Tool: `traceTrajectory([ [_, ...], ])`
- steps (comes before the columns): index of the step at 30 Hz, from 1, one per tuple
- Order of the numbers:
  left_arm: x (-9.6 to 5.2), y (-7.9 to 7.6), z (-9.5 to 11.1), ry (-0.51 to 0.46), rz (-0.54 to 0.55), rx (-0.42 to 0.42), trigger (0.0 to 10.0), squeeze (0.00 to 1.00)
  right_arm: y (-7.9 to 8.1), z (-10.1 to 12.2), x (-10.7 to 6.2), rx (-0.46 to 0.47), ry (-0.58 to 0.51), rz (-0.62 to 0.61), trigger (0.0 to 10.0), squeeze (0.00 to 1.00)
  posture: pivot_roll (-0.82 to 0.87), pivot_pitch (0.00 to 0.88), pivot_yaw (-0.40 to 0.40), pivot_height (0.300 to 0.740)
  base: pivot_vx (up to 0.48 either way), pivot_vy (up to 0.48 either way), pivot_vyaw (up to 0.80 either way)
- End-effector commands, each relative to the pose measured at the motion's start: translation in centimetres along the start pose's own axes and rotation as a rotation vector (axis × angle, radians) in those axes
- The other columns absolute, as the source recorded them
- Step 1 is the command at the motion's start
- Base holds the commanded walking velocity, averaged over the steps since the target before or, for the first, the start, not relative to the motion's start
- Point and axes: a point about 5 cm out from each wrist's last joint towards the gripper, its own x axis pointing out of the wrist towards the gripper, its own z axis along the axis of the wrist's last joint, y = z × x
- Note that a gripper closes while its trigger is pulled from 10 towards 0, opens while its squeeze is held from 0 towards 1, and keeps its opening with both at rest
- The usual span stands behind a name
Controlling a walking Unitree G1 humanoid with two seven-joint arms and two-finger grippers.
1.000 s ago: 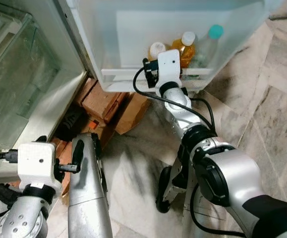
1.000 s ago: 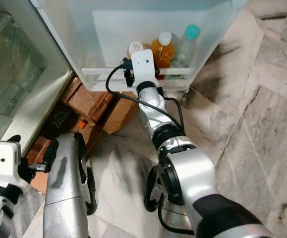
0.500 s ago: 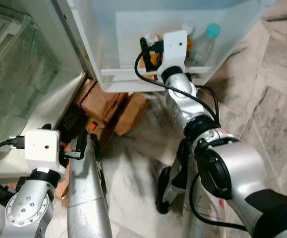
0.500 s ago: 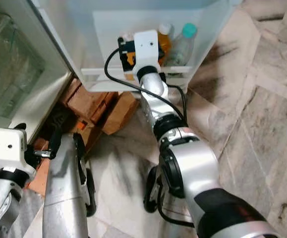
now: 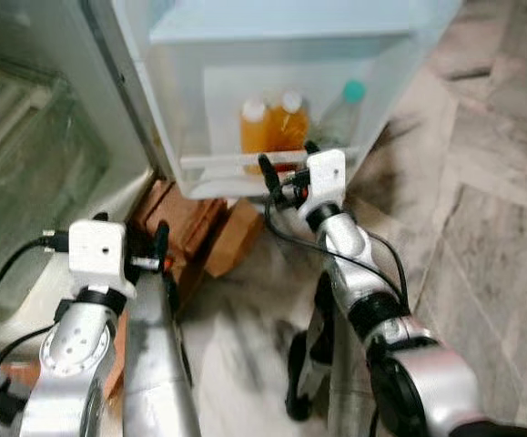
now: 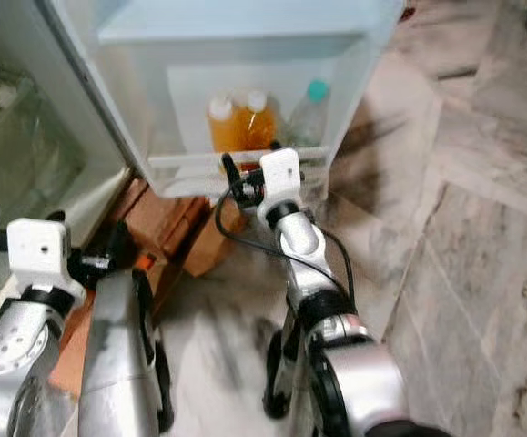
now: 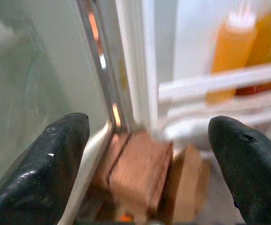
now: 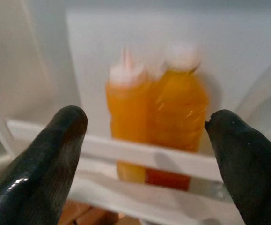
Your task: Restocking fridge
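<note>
Restock looks partly done, by my read: the fridge door shelf [image 5: 272, 162] already holds two orange juice bottles [image 5: 254, 135] side by side with white caps, plus a clear bottle with a teal cap [image 5: 343, 111] to their right, all upright behind the white rail. Right gripper [image 5: 286, 173] sits just in front of that rail, fingers [image 8: 41, 159] spread wide and empty, the juice bottles framed between them in the right wrist view. Left gripper [image 5: 158, 250] hangs low near the fridge body, also spread wide, holding nothing; its wrist view looks past the door edge at the bricks [image 7: 137, 171]. No further item in sight to load, so whether more stock is left I can't tell; the door is open and would need closing. Materials: door shelf is translucent white plastic, smooth; juice bottles are clear plastic with opaque orange liquid, one slim, one squarer; reddish-brown bricks [image 5: 186, 196] rough under the fridge; floor [image 5: 491, 209] is polished veined marble tile; glass shelf [image 5: 35, 200] inside the fridge, greenish.
</note>
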Motion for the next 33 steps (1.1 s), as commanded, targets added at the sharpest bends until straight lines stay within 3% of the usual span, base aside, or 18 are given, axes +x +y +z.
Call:
traceTrajectory([
  [1,0.0,0.1,-0.5,-0.001,0.013,0.009,10.0,0.0,-0.6,0.2,-0.7,0.014,-0.019,-0.041,10.0,0.0,0.19,0.022,-0.041,0.478,0.0,0.0,0.0],
  [4,0.6,0.0,-0.8,-0.004,0.012,0.001,10.0,0.0,-1.4,-0.6,-2.0,0.031,0.022,-0.122,10.0,0.0,0.17,0.0,-0.036,0.478,0.0,0.0,0.0],
  [6,0.9,-0.1,-1.1,-0.007,0.011,0.002,10.0,0.0,-1.6,-1.0,-4.3,-0.014,0.018,-0.171,10.0,0.0,0.15,0.0,-0.019,0.478,0.0,0.0,0.0],
  [7,0.9,-0.1,-1.1,-0.007,0.011,0.002,10.0,0.0,-1.6,-1.0,-4.3,-0.014,0.018,-0.171,10.0,0.0,0.15,0.0,-0.019,0.478,0.0,0.0,0.0],
  [8,1.1,-0.3,-1.2,-0.015,0.003,0.003,10.0,0.0,-1.5,-1.3,-5.3,0.018,0.031,-0.182,10.0,0.0,0.15,0.0,-0.019,0.478,0.0,0.0,0.0],
  [11,1.9,-0.6,-0.7,-0.052,-0.022,0.008,10.0,0.0,-1.3,-0.6,-6.0,0.059,0.02,-0.178,10.0,0.0,0.15,0.0,-0.021,0.488,0.0,0.0,0.0],
  [16,3.4,0.0,-0.3,-0.084,0.012,0.017,10.0,0.0,-1.4,0.5,-5.0,0.043,0.005,-0.147,10.0,0.0,0.14,0.0,-0.014,0.528,0.0,0.0,0.0],
  [20,3.6,0.1,-0.6,-0.062,0.008,0.064,10.0,0.0,-2.1,1.6,-4.6,0.026,-0.011,-0.165,10.0,0.0,0.13,0.0,-0.006,0.548,0.0,0.0,0.0],
  [23,3.5,-0.3,0.1,-0.099,-0.03,0.092,10.0,0.0,-2.6,2.0,-4.7,0.017,-0.007,-0.168,10.0,0.0,0.12,0.0,-0.012,0.573,0.0,0.0,0.0],
  [30,3.8,-0.1,-0.4,-0.104,0.017,0.057,10.0,0.0,-2.3,1.9,-5.1,0.033,0.017,-0.165,10.0,0.0,0.11,0.0,-0.038,0.618,0.0,0.0,0.0],
  [33,3.6,-0.4,-1.0,-0.077,-0.029,0.008,10.0,0.0,-2.2,1.8,-5.4,0.042,0.032,-0.159,10.0,0.0,0.1,0.0,-0.048,0.638,0.0,0.0,0.0],
])
